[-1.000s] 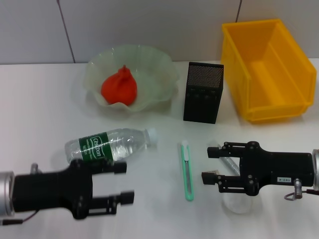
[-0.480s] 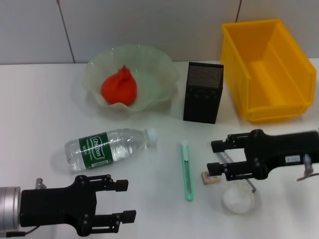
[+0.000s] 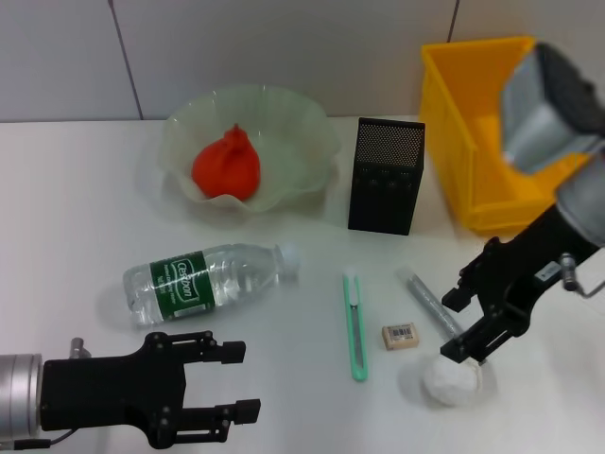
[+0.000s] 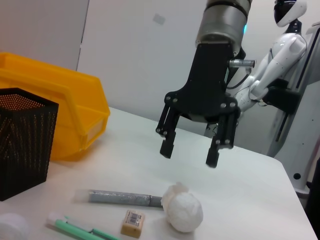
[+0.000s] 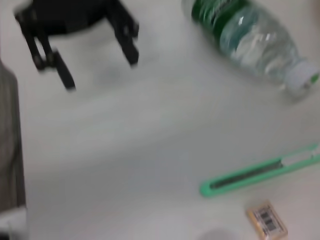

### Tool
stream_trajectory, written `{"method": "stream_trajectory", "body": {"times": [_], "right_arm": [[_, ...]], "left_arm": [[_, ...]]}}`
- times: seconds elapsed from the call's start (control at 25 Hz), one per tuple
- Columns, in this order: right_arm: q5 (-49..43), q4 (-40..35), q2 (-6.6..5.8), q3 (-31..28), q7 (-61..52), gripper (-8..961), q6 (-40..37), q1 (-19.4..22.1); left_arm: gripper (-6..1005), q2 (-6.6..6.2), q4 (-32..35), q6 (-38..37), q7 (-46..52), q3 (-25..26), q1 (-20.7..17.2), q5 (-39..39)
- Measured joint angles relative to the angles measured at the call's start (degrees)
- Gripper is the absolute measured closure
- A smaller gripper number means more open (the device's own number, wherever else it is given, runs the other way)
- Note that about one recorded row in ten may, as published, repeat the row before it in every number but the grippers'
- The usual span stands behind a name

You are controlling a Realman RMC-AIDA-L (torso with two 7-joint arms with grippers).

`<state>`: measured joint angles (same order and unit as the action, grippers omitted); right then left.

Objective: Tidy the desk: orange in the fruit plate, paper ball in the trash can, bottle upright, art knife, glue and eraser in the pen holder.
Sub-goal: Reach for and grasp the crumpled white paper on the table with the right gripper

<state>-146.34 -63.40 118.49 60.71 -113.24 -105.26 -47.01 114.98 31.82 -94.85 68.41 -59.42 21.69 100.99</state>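
Roughly, largest first:
Table (image 3: 76, 189): white, everything is set on it.
Yellow bin (image 3: 492, 132): far right corner, partly hidden by the right arm's upper section.
Fruit plate (image 3: 284, 123): pale green, wavy rim, far side, left of centre.
Right gripper (image 3: 461, 323): angled down over the paper ball, not touching; jaws seen spread wide in the left wrist view, nothing held.
Left gripper (image 3: 238, 378): low at near left edge, just in front of the bottle; jaws parted wide, nothing between them.
Bottle (image 3: 203, 279): clear, green label, lying on its side, cap toward the centre.
Pen holder (image 3: 386, 175): black mesh, upright, between plate & bin.
Orange (image 3: 227, 165): sits inside the fruit plate.
Art knife (image 3: 354, 323): green, flat on the table, near centre, right of the bottle cap.
Glue (image 3: 427, 301): grey stick, lying at a slant, its near end touching the paper ball per left wrist view.
Paper ball (image 3: 452, 381): white, near right, directly under the right gripper.
Eraser (image 3: 401, 336): small, tan w/ barcode label, between knife & glue.
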Motion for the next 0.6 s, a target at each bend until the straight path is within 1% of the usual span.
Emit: {"method": "stream_trajectory", "body": {"times": [0.12, 0.28, 0.4, 0.6], "right_arm": [[-2.3, 0.2, 0.45, 5.3, -1.2, 263, 0.8, -1.7], [-2.9, 1.0, 0.62, 12.1, -2.3, 263, 3.6, -2.2], [-2.8, 2.1, 0.67, 14.9, -2.3, 263, 5.6, -2.1], [-2.6, 5.5, 0.82, 17.8, -2.0, 264, 8.4, -2.3]], "left_arm": [[280, 0.0, 0.0, 0.0, 0.3, 0.0, 0.0, 0.0], [280, -0.01, 0.0, 0.0, 0.5, 0.4, 0.1, 0.0], [280, -0.03, 0.0, 0.1, 0.6, 0.6, 0.2, -0.2], [281, -0.02, 0.0, 0.1, 0.6, 1.0, 0.2, -0.3]]}}
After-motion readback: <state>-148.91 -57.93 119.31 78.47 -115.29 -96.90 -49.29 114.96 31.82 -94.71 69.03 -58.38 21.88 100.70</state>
